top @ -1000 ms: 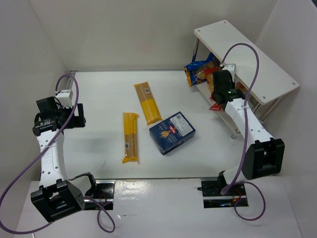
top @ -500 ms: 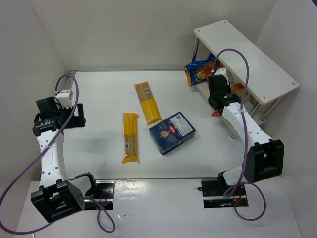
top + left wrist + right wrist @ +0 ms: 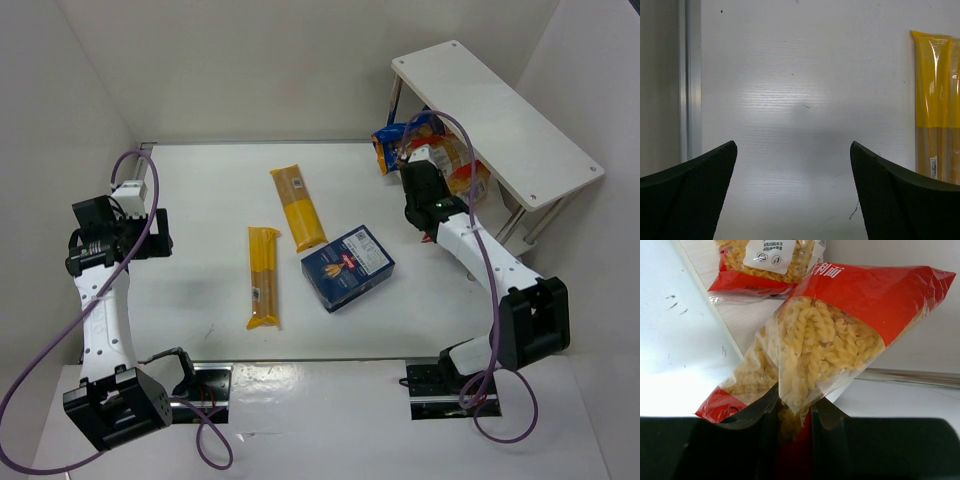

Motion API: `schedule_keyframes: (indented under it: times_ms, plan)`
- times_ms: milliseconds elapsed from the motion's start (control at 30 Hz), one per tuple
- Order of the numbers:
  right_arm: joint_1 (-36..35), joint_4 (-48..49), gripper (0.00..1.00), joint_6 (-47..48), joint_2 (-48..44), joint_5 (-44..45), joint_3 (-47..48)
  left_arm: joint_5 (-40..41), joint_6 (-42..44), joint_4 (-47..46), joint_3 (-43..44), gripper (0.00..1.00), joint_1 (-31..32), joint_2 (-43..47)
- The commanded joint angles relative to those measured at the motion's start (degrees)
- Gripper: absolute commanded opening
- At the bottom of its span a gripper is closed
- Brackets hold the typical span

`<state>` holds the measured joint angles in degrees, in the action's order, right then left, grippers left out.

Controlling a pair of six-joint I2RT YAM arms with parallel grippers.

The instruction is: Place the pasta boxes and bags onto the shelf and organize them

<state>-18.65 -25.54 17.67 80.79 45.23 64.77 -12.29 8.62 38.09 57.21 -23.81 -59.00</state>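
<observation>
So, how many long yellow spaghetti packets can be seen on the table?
2. The farther spaghetti packet lies beyond the blue box. The nearer spaghetti packet lies left of that box. Another could be hidden under the shelf.

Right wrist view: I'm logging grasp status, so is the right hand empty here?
No, the right hand is clamped on the lower edge of a clear red-edged plastic bag of spiral yellow pasta.

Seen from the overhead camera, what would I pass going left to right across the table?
Left end effector → nearer spaghetti packet → farther spaghetti packet → dark blue pasta box → blue-edged pasta bag → white shelf. The right end effector and its red-edged pasta bag overlap the last two, so omitted.
</observation>
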Motion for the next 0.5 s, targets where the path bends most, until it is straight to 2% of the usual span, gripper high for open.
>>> schedule_keyframes:
  times_ms: [0,467]
  plan:
    - [-0.9,8.6,0.0,3.3,-1.3,7.9,0.8,-1.2,-0.5,-1.4,-0.2,0.99,-0.4,1.1]
    - [-0.9,13.9,0.0,7.6,0.5,15.9,-2.7,-1.7,-0.5,-1.4,-0.2,0.99,-0.9,1.1]
